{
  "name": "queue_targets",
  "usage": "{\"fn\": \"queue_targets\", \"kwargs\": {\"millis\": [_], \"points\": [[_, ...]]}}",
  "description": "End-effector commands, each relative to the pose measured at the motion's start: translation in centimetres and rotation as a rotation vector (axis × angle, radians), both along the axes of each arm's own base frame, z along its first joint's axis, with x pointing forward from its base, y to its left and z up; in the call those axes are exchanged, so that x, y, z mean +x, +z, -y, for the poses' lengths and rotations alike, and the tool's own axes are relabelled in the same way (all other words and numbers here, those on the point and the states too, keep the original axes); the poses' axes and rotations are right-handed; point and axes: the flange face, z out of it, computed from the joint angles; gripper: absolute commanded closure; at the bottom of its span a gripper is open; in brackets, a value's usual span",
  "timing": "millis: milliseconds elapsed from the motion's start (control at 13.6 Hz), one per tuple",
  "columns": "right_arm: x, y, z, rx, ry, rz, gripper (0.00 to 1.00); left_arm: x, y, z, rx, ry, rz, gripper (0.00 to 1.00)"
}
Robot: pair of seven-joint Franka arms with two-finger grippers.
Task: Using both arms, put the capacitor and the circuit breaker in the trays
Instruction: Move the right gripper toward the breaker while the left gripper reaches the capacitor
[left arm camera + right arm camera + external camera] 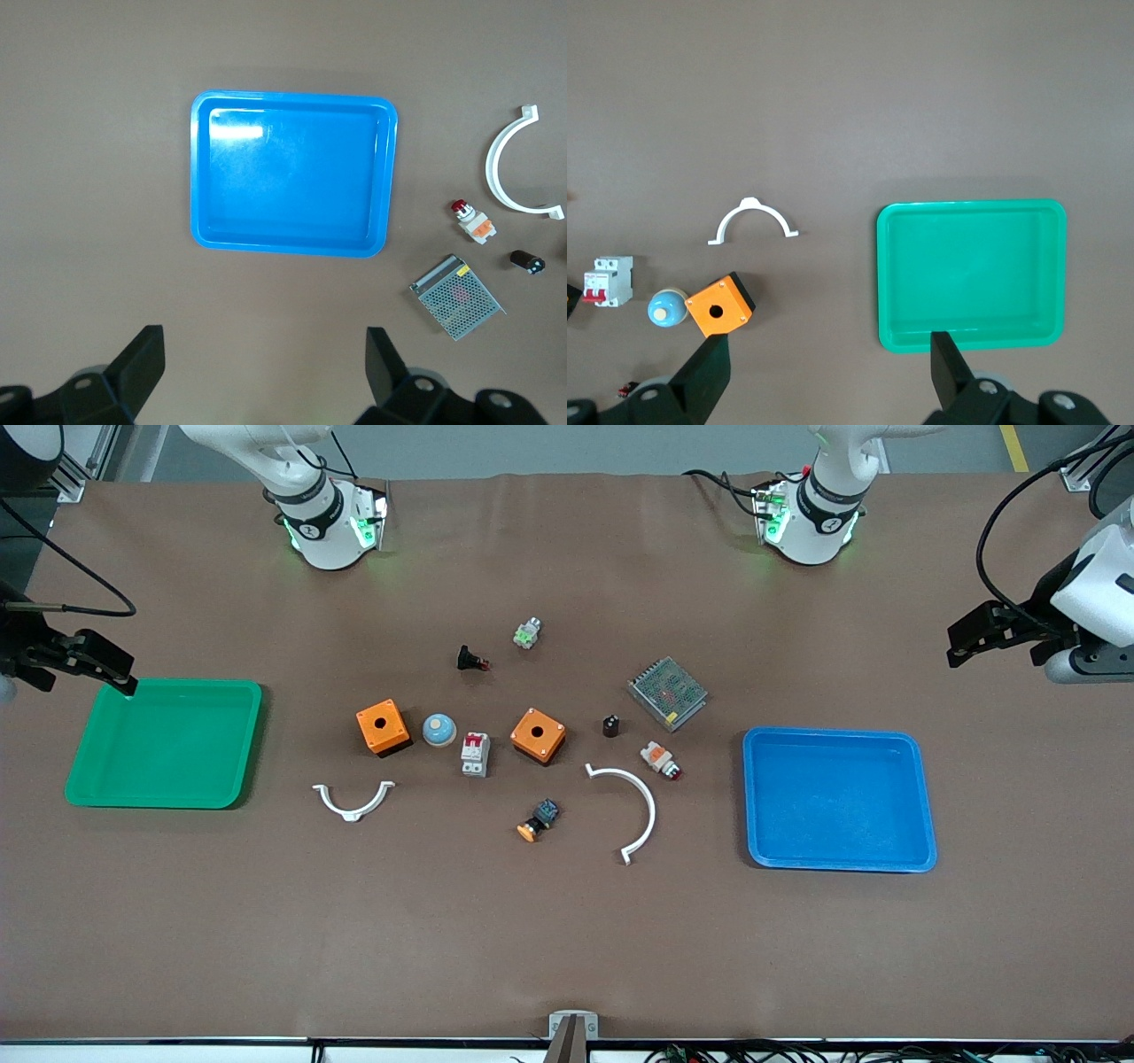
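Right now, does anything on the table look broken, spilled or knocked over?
Nothing looks broken or spilled. The capacitor and circuit breaker sit loose among the scattered parts. The green tray and blue tray hold nothing. Both grippers wait open, the left gripper beside the blue tray, the right gripper at the green tray's edge.

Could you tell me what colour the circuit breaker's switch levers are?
Red, on the white-grey circuit breaker; clearest in the right wrist view.

Robotics lab bench: brown mat (567, 939), two arm bases, sorting trays (164, 744), scattered electrical parts.
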Motion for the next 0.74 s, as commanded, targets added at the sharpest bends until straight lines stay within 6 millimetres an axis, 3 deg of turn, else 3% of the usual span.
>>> {"fn": "queue_targets", "kwargs": {"millis": [0,294,368,515,662], "points": [[-0.2,0.5,-0.1,-0.023,0.001,-0.001,0.00,-0.3,0.5,0.1,-0.015,-0.019,-0.002,0.00],[-0.3,0.2,-0.7,-0.009,0.005,-0.015,0.00,0.7,-1.1,0.5,-0.010,-0.025,-0.029,0.00],[-0.4,-0.4,-2.3,-0.006,0.027,-0.034,0.00,1.2,-2.0,0.5,-0.015,-0.023,-0.045,0.00],[-1.0,-2.1,-7.7,0.009,-0.068,-0.067,0.00,2.0,-3.8,2.8,-0.021,-0.038,-0.061,0.00],[-2.4,-4.0,-15.0,0.005,-0.145,-0.087,0.00,3.2,-7.1,5.8,-0.020,-0.049,-0.093,0.00]]}}
